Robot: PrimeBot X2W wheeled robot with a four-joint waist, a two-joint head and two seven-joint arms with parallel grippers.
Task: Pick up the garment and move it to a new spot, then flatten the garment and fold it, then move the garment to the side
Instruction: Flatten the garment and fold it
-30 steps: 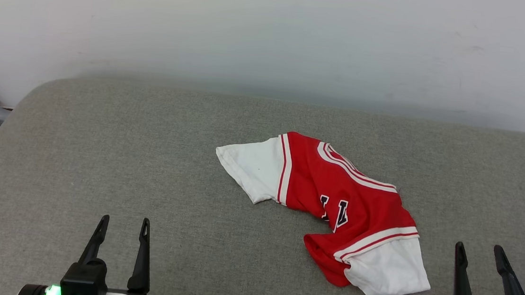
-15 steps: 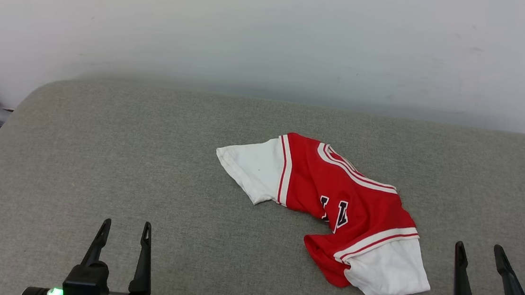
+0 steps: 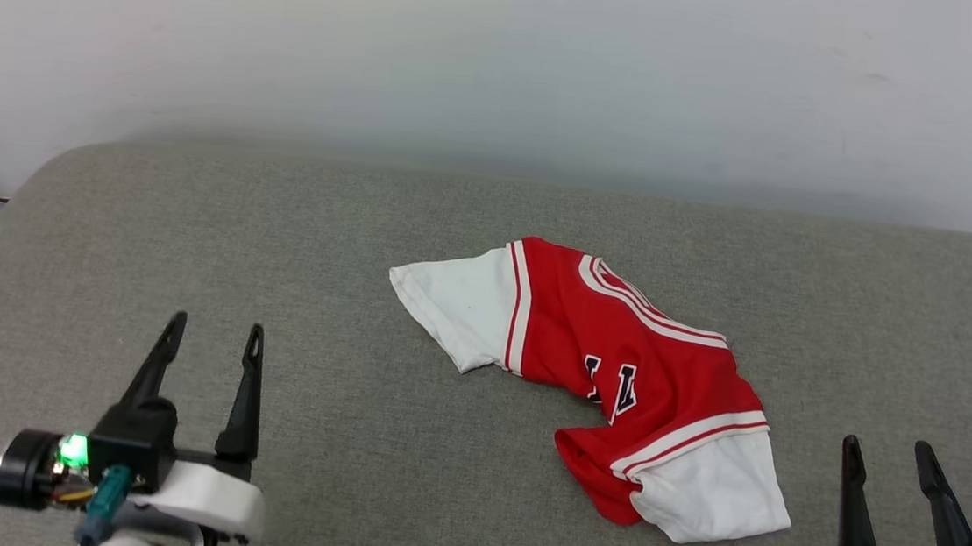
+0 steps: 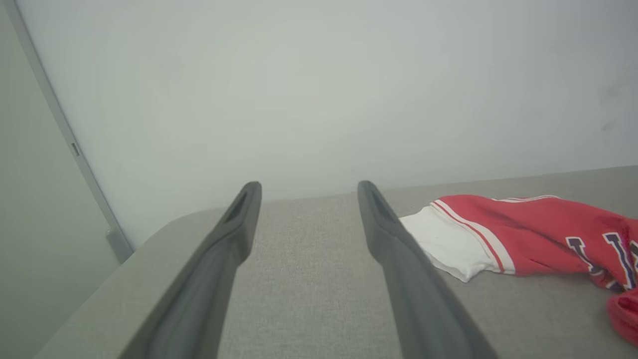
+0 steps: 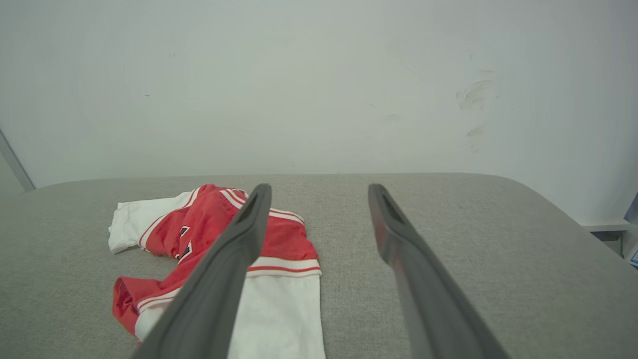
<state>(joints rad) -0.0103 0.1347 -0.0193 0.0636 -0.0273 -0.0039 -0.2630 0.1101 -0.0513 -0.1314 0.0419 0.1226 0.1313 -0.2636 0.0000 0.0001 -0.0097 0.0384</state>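
On grey cushion (image 3: pixel 279 228), crumpled garment (image 3: pixel 569 333)

This looks like a bare indoor test room, more lab than home. A wide padded surface of grey woven fabric (image 3: pixel 191 221) with rounded corners meets a plain white wall (image 3: pixel 504 63) bearing dark scuff marks (image 5: pixel 471 94) far right. A grey metal bar (image 4: pixel 75 149) slants far left.

The garment (image 3: pixel 619 364) is bright red with plain white sleeves, each met by a band of red-and-white stripes; the same striping edges the neckline. Its chest letters (image 3: pixel 617 388) are dark with white outlines. The worktop (image 3: pixel 277 246) is a flecked grey weave, and the wall (image 3: pixel 506 46) is off-white with faint dark scuffs. The left claw (image 3: pixel 217 324) and right claw (image 3: pixel 888 446) have black fingers on white shells, and a green light (image 3: pixel 71 450) glows by the left one.
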